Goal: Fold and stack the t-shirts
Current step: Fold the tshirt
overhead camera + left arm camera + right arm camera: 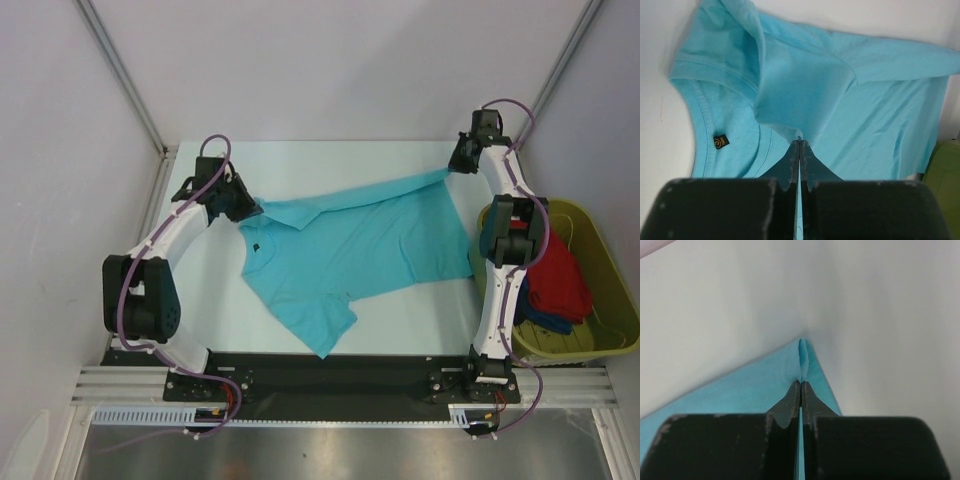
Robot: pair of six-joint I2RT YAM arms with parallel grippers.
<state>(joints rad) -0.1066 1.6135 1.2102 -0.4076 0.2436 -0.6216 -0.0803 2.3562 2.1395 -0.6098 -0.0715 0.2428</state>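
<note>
Your turquoise shirt (350,250) lies spread across the middle of the table (300,160), collar (695,95) and its small dark label (720,142) toward the left, one sleeve pointing at the near edge. Your left gripper (800,145) is pinched fully closed on a fold of the cloth just beside the collar. Your right gripper (801,384) is likewise clamped tight, on a corner of the shirt at the far right of the table, and the far edge runs between the two as a raised, taut band. The rest of the pile, a red shirt (560,280) and a dark blue one (540,322) among it, sits bunched in the green tub (600,250) at the right, just beside the right arm. Treat this cloth as light, limp and a little stretchy: it will sag wherever you don't support it, drag along the table and crease on itself instead of holding a line. The thin pinches you have look adequate for so little weight, but a sharp tug could pull the fabric out of the fingertips. Hold at seams, hem corners or the shoulder, where the layers are thicker, and keep even tension between both hands so any fold lands straight.
</note>
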